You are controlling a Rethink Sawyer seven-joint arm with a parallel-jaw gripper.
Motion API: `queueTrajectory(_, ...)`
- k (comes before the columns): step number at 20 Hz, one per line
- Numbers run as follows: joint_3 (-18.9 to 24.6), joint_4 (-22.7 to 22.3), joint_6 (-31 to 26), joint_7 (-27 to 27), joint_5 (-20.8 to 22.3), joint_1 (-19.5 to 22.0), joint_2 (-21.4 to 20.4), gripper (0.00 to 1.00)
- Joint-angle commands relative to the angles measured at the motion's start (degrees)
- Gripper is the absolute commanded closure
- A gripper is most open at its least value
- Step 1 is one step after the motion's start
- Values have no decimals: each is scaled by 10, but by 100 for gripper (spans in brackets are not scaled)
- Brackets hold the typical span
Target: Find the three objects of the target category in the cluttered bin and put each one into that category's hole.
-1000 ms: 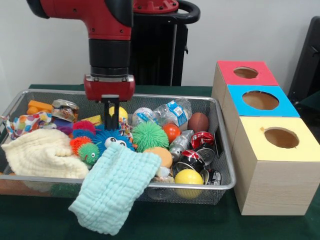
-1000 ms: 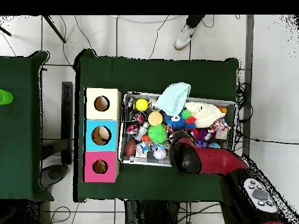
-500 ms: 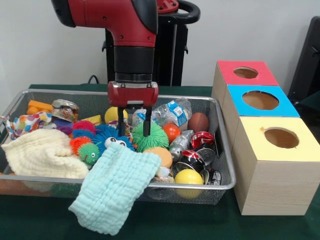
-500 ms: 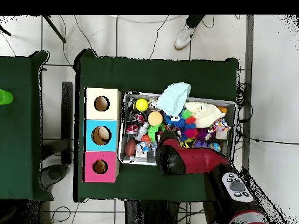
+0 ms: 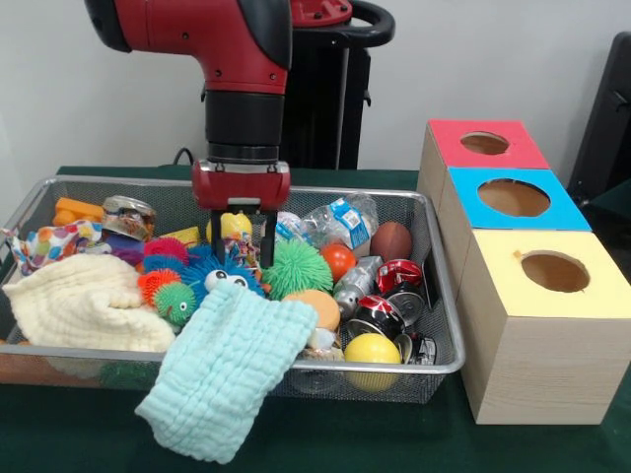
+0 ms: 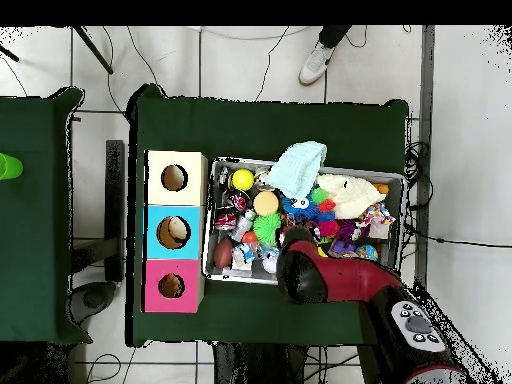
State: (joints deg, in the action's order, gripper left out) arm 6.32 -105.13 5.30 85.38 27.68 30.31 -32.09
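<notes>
The bin of silver wire mesh stands on the green table, full of toys, cans and cloths; it also shows in the overhead view. My gripper is down in the bin's back middle, open, its two fingers spread either side of a yellow toy. A green spiky ball lies just right of it and a blue spiky toy with eyes just in front. The hole in the red-faced box is at the right rear; it also shows overhead. In the overhead view the arm hides the gripper.
Blue-faced and yellow-faced boxes stand in front of the red one. A pale blue cloth hangs over the bin's front rim, a cream cloth lies left. Cans, a bottle, a brown football. A person's shoe.
The arm has shifted right in the front view, towards the green spiky ball. The fingers, seen together before, now stand apart around the yellow toy.
</notes>
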Motion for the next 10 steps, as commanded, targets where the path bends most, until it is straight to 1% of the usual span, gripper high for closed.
queueTrajectory(1,7,1,65,86,32,30,34,0)
queueTrajectory(2,0,5,79,85,37,32,45,0)
queueTrajectory(3,-15,10,102,85,39,25,61,0)
queueTrajectory(6,-62,27,153,80,27,-10,97,0)
queueTrajectory(10,-94,19,189,85,-2,-39,107,0)
